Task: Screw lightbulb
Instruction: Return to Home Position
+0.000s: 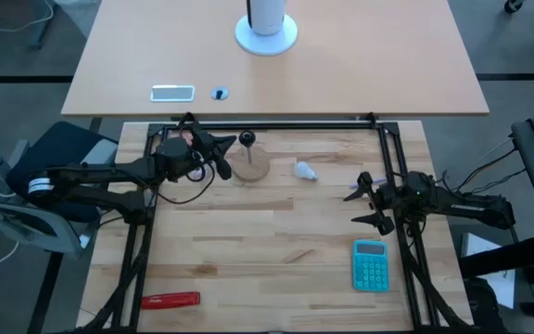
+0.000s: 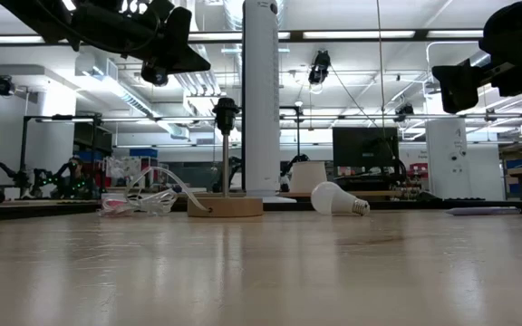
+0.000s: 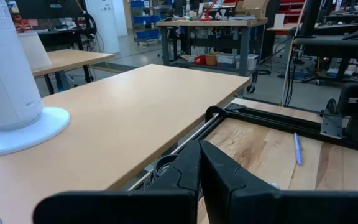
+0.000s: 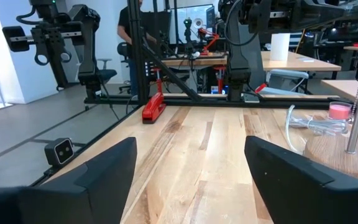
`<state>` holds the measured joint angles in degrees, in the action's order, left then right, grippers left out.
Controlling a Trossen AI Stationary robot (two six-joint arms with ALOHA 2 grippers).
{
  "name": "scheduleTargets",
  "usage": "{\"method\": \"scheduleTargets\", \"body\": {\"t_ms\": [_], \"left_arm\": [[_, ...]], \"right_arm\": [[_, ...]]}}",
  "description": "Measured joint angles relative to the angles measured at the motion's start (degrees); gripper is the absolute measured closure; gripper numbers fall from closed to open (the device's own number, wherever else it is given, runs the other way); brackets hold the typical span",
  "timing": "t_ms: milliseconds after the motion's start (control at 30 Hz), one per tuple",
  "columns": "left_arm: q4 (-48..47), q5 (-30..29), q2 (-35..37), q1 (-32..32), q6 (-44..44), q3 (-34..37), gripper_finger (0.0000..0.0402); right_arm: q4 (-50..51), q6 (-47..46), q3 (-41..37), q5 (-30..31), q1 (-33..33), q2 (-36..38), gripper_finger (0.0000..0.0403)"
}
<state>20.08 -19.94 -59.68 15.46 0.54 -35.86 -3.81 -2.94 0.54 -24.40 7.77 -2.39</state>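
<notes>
Wooden surface (image 1: 267,250). Wooden lamp (image 1: 249,163) near far edge. Left hand (image 1: 219,156) raised beside lamp, fingers pressed together. Right hand (image 1: 363,208) well off right, fingers spread wide. Lightbulb (image 1: 305,171) lying sideways on surface, just right of lamp.

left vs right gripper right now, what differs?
The left gripper is shut, fingers pressed together; the right gripper is wide open. The left gripper sits beside the lamp; the right gripper is farther off, nearer the calculator. Shared: both are empty and raised off the table, with the bulb lying between them.
</notes>
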Motion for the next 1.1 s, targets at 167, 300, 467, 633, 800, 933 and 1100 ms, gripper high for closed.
{"method": "scheduleTargets", "body": {"t_ms": [167,300,467,633,800,933,1100], "left_arm": [[0.0,0.0,0.0,0.0,0.0,0.0,0.0401],[0.0,0.0,0.0,0.0,0.0,0.0,0.0401],[0.0,0.0,0.0,0.0,0.0,0.0,0.0401],[0.0,0.0,0.0,0.0,0.0,0.0,0.0402],[0.0,0.0,0.0,0.0,0.0,0.0,0.0401],[0.0,0.0,0.0,0.0,0.0,0.0,0.0401],[0.0,0.0,0.0,0.0,0.0,0.0,0.0401]], "right_arm": [[0.0,0.0,0.0,0.0,0.0,0.0,0.0098],[0.0,0.0,0.0,0.0,0.0,0.0,0.0092],[0.0,0.0,0.0,0.0,0.0,0.0,0.0098],[0.0,0.0,0.0,0.0,0.0,0.0,0.0106],[0.0,0.0,0.0,0.0,0.0,0.0,0.0112],[0.0,0.0,0.0,0.0,0.0,0.0,0.0114],[0.0,0.0,0.0,0.0,0.0,0.0,0.0105]]}}
